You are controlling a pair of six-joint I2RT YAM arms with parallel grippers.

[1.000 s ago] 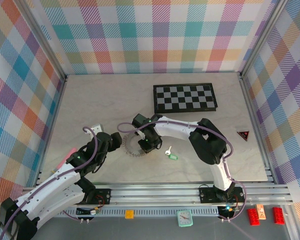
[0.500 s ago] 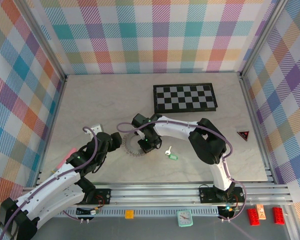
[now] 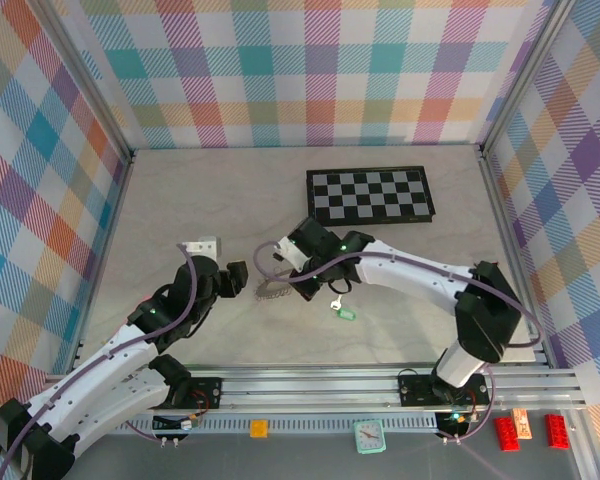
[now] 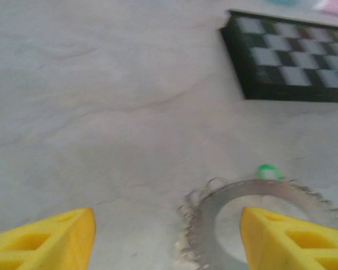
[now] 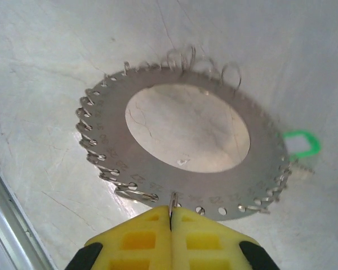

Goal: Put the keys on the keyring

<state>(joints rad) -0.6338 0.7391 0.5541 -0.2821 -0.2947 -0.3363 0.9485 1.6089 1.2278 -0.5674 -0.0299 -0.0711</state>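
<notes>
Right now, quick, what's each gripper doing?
Left gripper: open, holding nothing.
Right gripper: closed, pinching the edge of the keyring.

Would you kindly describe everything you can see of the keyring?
The keyring is a flat grey metal disc with a wide hole, tiny numbered holes along its rim and small wire loops through them. It seems to hang tilted above the table. The right pincer is shut on a thin wire at its rim; a green-headed key sits beside it.
</notes>
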